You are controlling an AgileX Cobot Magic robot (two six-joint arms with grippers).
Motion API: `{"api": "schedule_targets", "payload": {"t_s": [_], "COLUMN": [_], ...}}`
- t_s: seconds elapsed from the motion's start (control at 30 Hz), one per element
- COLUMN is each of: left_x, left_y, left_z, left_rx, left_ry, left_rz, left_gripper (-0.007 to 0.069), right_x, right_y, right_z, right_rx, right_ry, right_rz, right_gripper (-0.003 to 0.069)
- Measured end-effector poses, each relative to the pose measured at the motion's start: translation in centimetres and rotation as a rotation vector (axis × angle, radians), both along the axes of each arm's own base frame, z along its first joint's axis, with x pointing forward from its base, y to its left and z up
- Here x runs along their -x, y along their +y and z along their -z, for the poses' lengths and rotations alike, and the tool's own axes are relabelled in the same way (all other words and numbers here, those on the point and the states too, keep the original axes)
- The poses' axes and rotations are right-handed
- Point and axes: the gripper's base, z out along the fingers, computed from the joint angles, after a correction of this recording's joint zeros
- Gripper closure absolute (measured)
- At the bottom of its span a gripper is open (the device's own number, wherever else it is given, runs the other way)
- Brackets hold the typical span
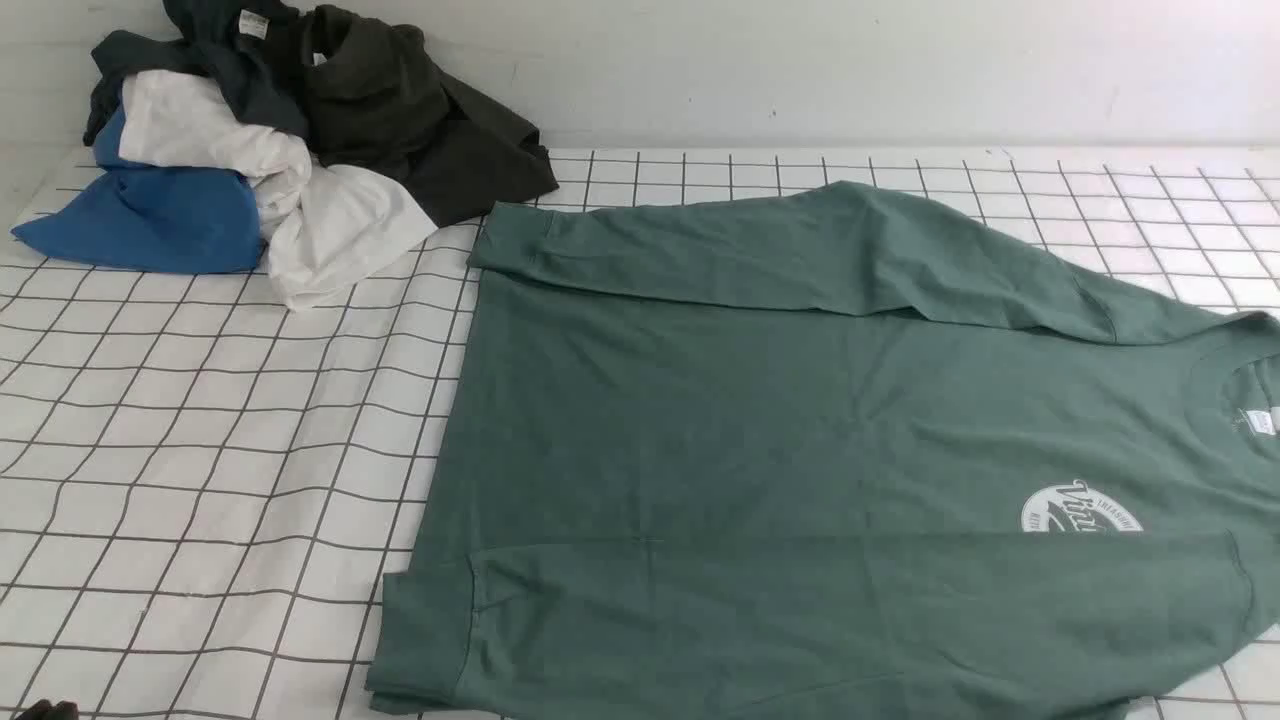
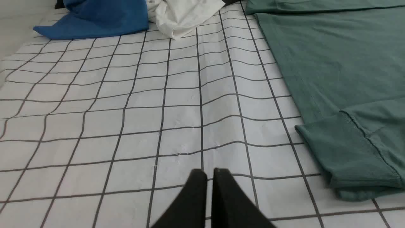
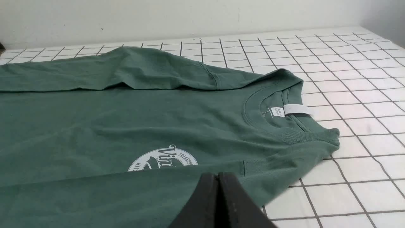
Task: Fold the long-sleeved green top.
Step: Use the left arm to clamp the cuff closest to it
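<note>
The green top (image 1: 760,420) is cut off at 3 o'clock, its logo (image 1: 1082,512) half under a sleeve (image 1: 850,610). The left pincer (image 2: 209,173) and right pincer (image 3: 218,176) are pressed together.

Cloth (image 1: 200,450) lies bare left of green top (image 1: 750,430); clothes pile (image 1: 280,130) blocks far-left corner.

Lab-style test bench: white grid-printed cloth (image 1: 200,450) as work surface, bare white wall (image 1: 800,70) behind, heap of garments (image 1: 280,130) far left.
</note>
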Motion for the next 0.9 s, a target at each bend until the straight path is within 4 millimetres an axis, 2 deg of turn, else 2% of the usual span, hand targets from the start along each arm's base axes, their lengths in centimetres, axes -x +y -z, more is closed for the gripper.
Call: {"api": "schedule_targets", "payload": {"t_s": [0.7, 0.9], "left_x": [0.00, -0.15], "left_y": [0.02, 0.09], "left_z": [-0.01, -0.51], "left_rx": [-0.008, -0.036], "left_ry": [-0.002, -0.061], "left_rz": [0.000, 0.000], "left_gripper": [0.0613, 0.0613], "right_x": [0.00, 0.00], "right_y": [0.00, 0.00], "right_z": [0.00, 0.00], "right_rx": [0.000, 0.000], "right_ry": [0.000, 0.000], "right_rz": [0.000, 0.000], "right_gripper": [0.0671, 0.0671]}}
